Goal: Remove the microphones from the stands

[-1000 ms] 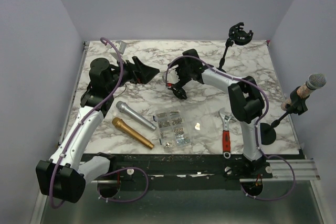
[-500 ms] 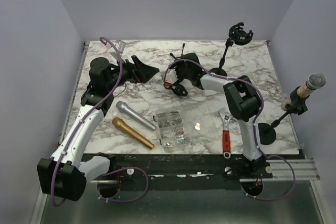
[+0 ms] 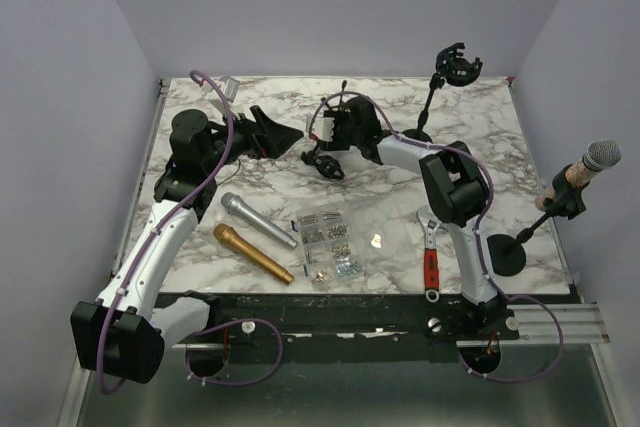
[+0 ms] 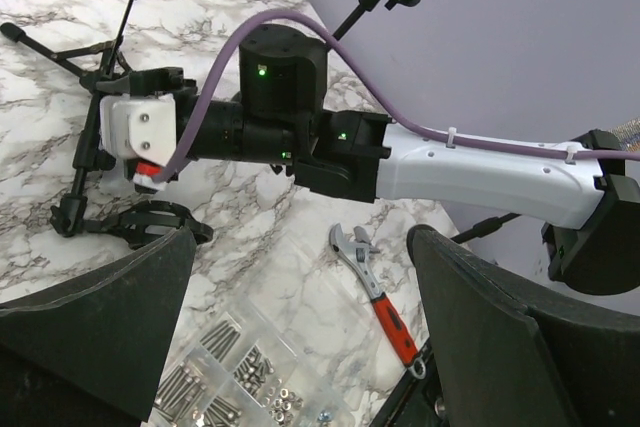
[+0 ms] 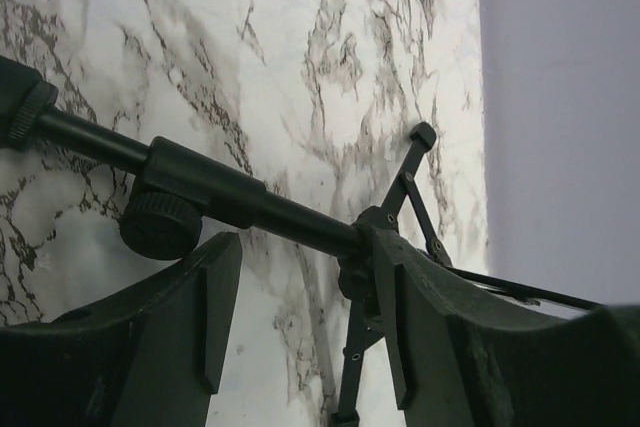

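Wide-spread, empty left gripper (image 4: 303, 235), right gripper (image 5: 305, 247) against tripod stand (image 5: 200, 187) lying near worktop's (image 3: 480, 117) far edge, grasp impossible to tell

Wrench (image 3: 431, 252): red handle, lies flat to the near right of my right gripper (image 3: 327, 161), well apart from it.
Screw box (image 3: 330, 242): clear, compartments of screws, on the near side of that gripper.
Box lid (image 3: 376, 240): clear, just right of the box.
Silver microphone (image 3: 258, 220): flat, near left of the gripper.
Gold microphone (image 3: 252, 253): nearer still, beside the silver one.
Table (image 3: 480, 117): grey-veined white marble.
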Motion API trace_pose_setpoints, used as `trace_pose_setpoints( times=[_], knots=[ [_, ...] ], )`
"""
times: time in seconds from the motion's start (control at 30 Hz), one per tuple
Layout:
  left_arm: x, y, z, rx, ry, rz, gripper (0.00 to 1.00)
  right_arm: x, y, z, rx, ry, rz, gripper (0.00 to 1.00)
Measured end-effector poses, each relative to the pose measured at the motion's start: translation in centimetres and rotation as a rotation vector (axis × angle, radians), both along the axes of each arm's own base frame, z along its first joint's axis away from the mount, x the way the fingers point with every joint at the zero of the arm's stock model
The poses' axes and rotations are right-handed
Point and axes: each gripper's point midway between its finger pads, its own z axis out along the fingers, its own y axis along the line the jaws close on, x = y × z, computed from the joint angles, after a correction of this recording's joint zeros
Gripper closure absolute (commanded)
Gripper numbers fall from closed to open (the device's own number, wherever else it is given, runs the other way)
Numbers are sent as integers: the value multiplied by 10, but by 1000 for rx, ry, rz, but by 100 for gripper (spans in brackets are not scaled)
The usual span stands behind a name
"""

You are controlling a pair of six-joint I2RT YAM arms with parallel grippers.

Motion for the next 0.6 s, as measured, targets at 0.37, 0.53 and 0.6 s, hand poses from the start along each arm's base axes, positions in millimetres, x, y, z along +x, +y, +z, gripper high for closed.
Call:
trace_pose_setpoints(
  times=[0.37, 0.53, 0.6],
  knots=[
    [0, 0, -2, -14, 13, -8, 7, -12, 11, 16, 49, 98, -78, 24],
    [0, -1, -3, -16, 17, -11, 7, -6, 1, 14, -127, -39, -9, 21],
    [0, -1, -3, -16, 19, -12, 7, -4, -4, 6, -202, -91, 37, 20]
  ],
)
